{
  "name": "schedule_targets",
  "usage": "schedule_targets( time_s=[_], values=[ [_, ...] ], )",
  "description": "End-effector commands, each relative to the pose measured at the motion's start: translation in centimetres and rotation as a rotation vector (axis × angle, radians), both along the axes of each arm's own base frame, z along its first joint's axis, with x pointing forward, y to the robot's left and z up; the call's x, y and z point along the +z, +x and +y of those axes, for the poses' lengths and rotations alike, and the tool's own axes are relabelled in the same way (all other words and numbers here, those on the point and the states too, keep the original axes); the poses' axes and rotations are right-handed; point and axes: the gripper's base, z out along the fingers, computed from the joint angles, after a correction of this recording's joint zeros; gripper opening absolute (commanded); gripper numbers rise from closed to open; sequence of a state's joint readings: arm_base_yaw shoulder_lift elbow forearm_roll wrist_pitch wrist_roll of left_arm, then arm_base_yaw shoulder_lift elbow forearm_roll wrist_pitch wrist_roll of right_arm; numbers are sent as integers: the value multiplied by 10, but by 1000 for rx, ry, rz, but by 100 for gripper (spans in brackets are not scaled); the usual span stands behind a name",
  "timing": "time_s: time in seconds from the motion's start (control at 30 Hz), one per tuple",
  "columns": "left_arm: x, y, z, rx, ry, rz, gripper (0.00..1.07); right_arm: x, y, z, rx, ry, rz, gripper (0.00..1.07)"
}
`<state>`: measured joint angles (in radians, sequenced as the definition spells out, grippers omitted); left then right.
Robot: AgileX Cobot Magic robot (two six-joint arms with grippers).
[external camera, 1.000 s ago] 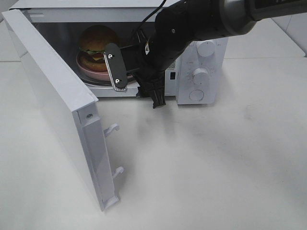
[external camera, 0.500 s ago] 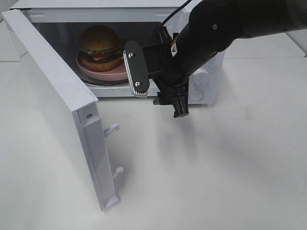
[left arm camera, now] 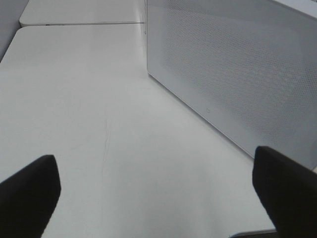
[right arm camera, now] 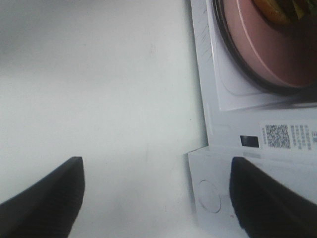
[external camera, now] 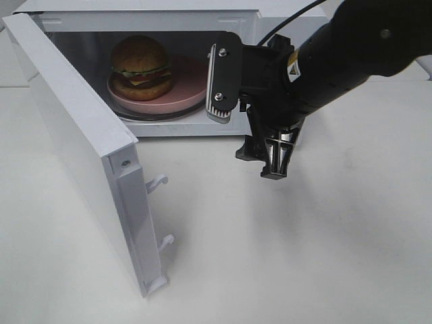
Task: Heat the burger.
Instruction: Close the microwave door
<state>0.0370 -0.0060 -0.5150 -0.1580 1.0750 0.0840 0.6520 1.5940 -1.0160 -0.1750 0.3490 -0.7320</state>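
Left: black two-fingered left hand (left arm camera: 157, 198), fingers spread wide, empty.
Right: black right hand (external camera: 246, 135), rolled sideways, fingers apart, empty.

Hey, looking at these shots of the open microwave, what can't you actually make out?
- Microwave control panel: the right arm covers it in the exterior high view, and only a corner shows in the right wrist view.
- Burger: the right wrist view's edge cuts it, leaving a sliver on the pink plate.
- Left gripper: outside the exterior high view.
- Label print: too small in the right wrist view.
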Motion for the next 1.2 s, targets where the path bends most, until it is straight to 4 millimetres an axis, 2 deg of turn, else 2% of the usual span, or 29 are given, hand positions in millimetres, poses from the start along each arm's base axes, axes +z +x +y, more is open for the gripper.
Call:
schedule_targets(
  time_s=[0.03,0.17,0.43,0.53,0.6,0.8,0.87,1.07,1.13,1.2],
  values=[
    [1,-2,-1,-7,-4,-25,98,9,-18,-15,-81,38,33,79],
    [1,-2,-1,-7,-4,-25,98,12,-30,-25,-153,65,71,79],
    [1,-2,-1,-7,-4,-25,98,26,-68,-56,-467,182,206,78],
    [1,-2,-1,-7,-4,-25,98,27,-72,-59,-493,195,213,78],
    [1,-2,-1,-7,-4,-25,98,32,-87,-71,-563,230,232,78],
    [1,-2,-1,-7,-4,-25,98,36,-103,-85,-613,237,248,78],
    [1,-2,-1,-7,-4,-25,98,47,-117,-96,-661,254,257,77],
    [1,-2,-1,-7,-4,-25,98,56,-130,-107,-697,267,261,76],
    [1,-2,-1,-7,-4,-25,98,64,-144,-118,-706,277,253,76],
    [1,-2,-1,-7,-4,-25,98,66,-148,-121,-714,288,251,76]
  ],
)
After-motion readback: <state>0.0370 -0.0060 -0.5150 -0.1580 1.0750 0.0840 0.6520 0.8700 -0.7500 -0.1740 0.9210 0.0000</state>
